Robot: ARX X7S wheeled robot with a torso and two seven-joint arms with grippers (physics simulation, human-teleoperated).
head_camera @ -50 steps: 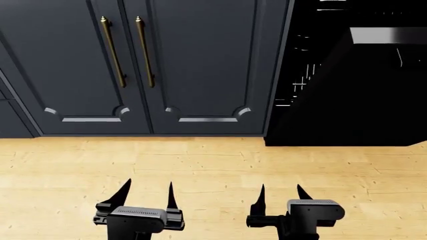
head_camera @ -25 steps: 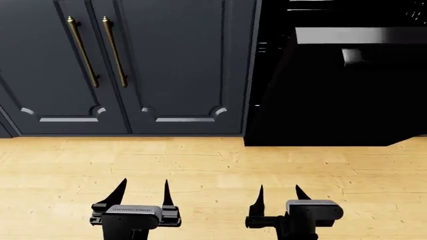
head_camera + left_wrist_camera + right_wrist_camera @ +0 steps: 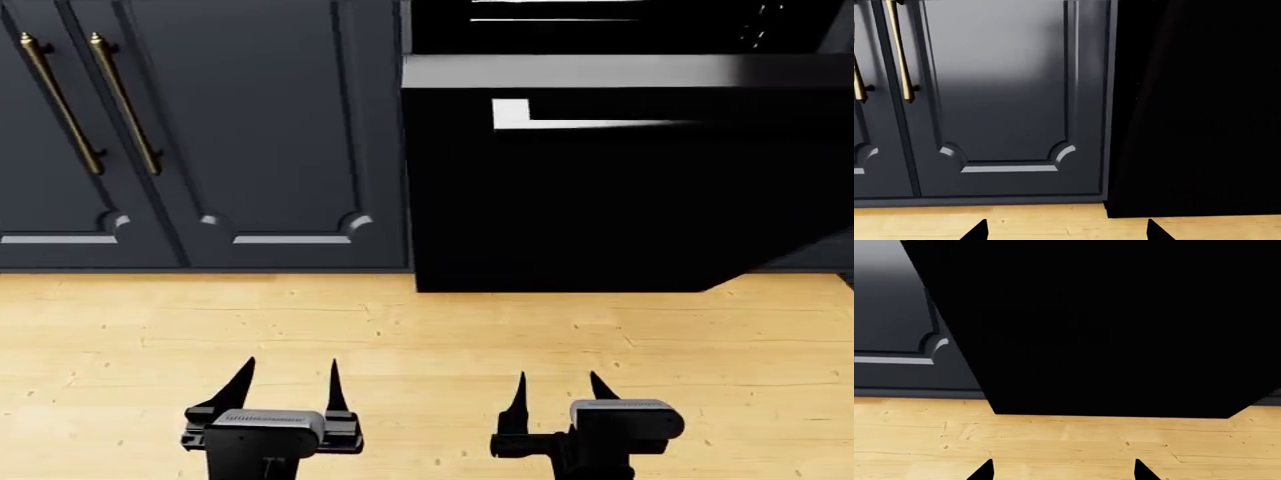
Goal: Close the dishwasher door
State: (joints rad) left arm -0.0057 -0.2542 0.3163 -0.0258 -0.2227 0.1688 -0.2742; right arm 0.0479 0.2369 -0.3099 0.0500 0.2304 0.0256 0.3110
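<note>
1. Far left, the navy cabinet doors [image 3: 200,130] with brass handles [image 3: 91,105] play no part here.
2. Left gripper [image 3: 287,385] hangs low over the wooden floor [image 3: 427,330], fingers spread, empty.
3. Right gripper [image 3: 561,390], likewise parted, holds nothing.
4. Ahead right, the dishwasher door [image 3: 601,200] hangs open, untouched; closing is all to come.

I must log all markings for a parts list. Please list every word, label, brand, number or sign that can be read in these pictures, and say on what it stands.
None: no text can be read in any view.
Dishwasher door: plain glossy black, with no brand or label visible.
Cabinet doors: plain navy panels, with no markings.
Left gripper and right gripper: grey housings with no legible print.
</note>
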